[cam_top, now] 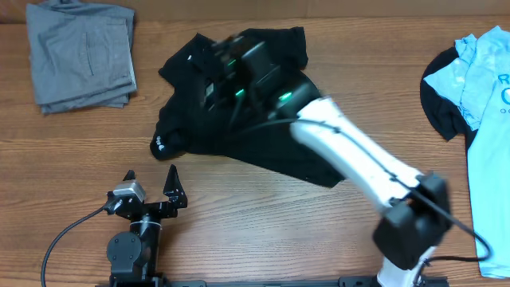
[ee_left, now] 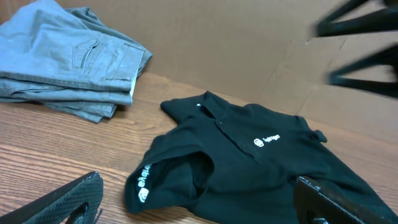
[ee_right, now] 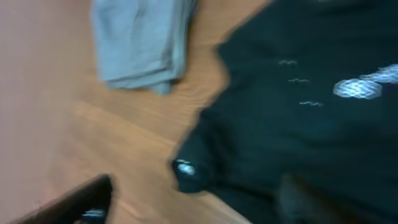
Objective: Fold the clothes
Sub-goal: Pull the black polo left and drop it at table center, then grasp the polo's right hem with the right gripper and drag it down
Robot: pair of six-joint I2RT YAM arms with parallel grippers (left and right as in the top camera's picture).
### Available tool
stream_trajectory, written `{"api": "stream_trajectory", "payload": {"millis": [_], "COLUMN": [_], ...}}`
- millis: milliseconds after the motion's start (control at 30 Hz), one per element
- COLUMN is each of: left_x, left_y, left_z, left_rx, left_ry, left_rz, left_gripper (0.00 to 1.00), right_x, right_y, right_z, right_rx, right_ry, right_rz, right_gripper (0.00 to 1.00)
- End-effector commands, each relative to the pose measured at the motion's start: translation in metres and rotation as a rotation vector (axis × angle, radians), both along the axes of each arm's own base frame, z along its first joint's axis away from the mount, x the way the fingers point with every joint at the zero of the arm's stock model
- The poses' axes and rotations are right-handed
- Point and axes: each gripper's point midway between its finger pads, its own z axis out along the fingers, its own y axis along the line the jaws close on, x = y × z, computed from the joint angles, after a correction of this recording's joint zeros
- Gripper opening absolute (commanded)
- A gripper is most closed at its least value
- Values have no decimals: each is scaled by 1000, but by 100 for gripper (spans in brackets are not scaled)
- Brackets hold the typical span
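Black fingers on the left tool (cam_top: 150,177): spread apart, nothing between them. It is raised at the front of the tabletop (cam_top: 263,215), just short of the black shirt (cam_top: 255,119). Its wrist view looks out between both fingers (ee_left: 68,199) at the shirt's near sleeve. There's white lettering on the cuff, a small white chest logo further up, and the collar is toward the far side.

Right tool (cam_top: 213,54): over the collar end of the shirt, with the white arm (cam_top: 351,151) reaching diagonally in from front right. It's blurred in every view. The left wrist view shows it as two dark bars standing apart. The right wrist view has one finger (ee_right: 74,202) at lower left and a dim dark shape at lower right, with a wide gap and no cloth pinched. It reads as apart and not gripping. Can't tell if it touches the fabric.

The shirt lies crumpled and unfolded mid-tabletop, partly hidden under the right arm.

Grey trousers (cam_top: 80,52): folded stack in the far left corner, well apart from the shirt.

Light blue T-shirt (cam_top: 486,104): at the right edge, cut off by the frame, with blue print and dark fabric (cam_top: 438,108) along its left side.

Cardboard wall (ee_left: 249,50) behind the tabletop.
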Motion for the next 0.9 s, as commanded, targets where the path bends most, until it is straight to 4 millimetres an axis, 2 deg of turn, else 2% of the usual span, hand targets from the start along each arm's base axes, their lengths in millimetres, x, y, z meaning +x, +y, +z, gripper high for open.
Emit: {"api": "stream_trajectory", "payload": {"millis": [0,100,233,300,367,400,467,533,667,867], "left_x": [0,0,0,0,0,0,0,0,0,0], "left_y": [4,4,4,4,4,4,4,4,4,4], "left_z": [0,0,0,0,0,0,0,0,0,0], "left_rx": [21,21,21,20,20,21,21,20,20,20], "left_ry": [-3,-3,-4,-3,-3,-3,-3,-3,-3,-3], "left_rz": [17,17,17,17,17,17,17,17,17,17], "left_gripper": [100,100,100,100,100,100,100,100,100,100], "right_x": [12,0,-15,-20,-26,-32,-39,-45,-40,-34], "right_y": [-77,-129,-193,-222,-238,-245,-243,-228,-205,-198], "right_z": [87,83,58,37,16,-7,-29,-50,-84,-129], "right_rx": [35,-47,-178,-242,-281,-309,-317,-281,-206,-182], "right_ry": [-103,-43,87,174,242,303,354,393,393,432], "right_rz": [-140,-159,-233,-307,-332,-324,-284,-200,-131,-173], "right_gripper": [100,100,100,100,100,100,100,100,100,98]}}
